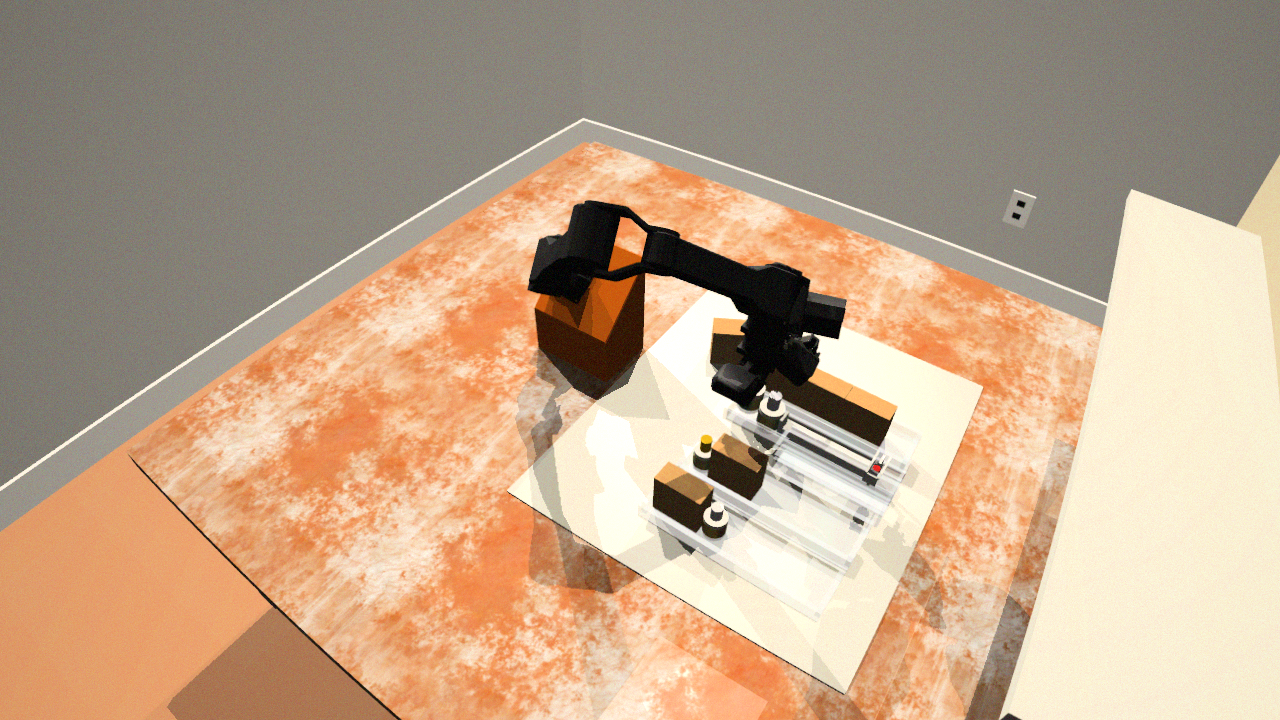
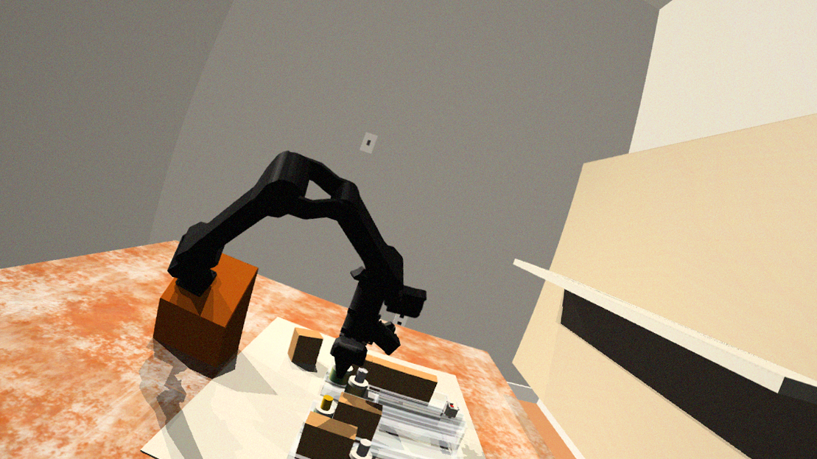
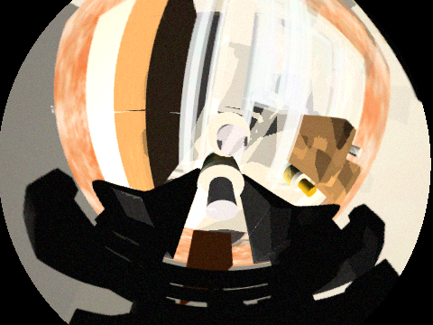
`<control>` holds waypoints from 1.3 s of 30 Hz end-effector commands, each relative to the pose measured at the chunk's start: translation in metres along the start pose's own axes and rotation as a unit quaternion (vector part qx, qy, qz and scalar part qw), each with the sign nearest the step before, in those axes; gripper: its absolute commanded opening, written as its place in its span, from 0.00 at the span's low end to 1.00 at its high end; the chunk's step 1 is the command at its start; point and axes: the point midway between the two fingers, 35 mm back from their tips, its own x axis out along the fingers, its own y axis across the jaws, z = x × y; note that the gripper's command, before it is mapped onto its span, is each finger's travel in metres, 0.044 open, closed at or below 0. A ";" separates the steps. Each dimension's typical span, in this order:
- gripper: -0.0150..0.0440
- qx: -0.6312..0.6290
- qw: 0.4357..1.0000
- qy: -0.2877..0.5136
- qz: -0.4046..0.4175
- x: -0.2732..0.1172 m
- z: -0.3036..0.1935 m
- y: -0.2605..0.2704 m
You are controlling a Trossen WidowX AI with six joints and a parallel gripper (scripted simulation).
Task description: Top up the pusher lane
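My gripper (image 1: pixel 750 399) (image 2: pixel 339 369) (image 3: pixel 220 174) points down at the front end of the clear sprung lane (image 2: pixel 325 391) and is shut on a dark jar with a white shoulder and grey cap (image 3: pixel 220 209). The held jar is mostly hidden by the fingers in the top and exterior views. The lane jar (image 1: pixel 771 411) (image 2: pixel 356 384) (image 3: pixel 228 135), also white-shouldered with a pale cap, stands close behind it; I cannot tell whether they touch. The held jar looks roughly upright and low. Its base, the front stop and the pusher plate are not clearly visible. A red-marked piece (image 1: pixel 876 468) (image 2: pixel 450 408) sits at the lane's rear.
A long brown block row (image 1: pixel 841 402) (image 2: pixel 401 378) (image 3: pixel 131 90) flanks the lane. On its other side are a yellow-capped jar (image 1: pixel 703 454) (image 2: pixel 326 404) (image 3: pixel 299 181), two brown blocks (image 1: pixel 738 467) (image 1: pixel 682 497) and a grey-capped jar (image 1: pixel 715 519) (image 2: pixel 360 457).
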 end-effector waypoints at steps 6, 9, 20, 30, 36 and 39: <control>0.25 0.005 1.000 -0.011 -0.003 -0.002 0.009 -0.002; 0.25 0.005 1.000 -0.011 -0.003 -0.001 0.009 -0.002; 0.25 0.005 1.000 -0.011 -0.003 0.003 0.009 -0.002; 0.25 0.005 1.000 -0.011 -0.003 0.006 0.009 -0.002; 0.25 0.005 1.000 -0.011 -0.003 0.008 0.009 -0.002; 0.25 0.005 1.000 -0.011 -0.003 0.009 0.008 -0.002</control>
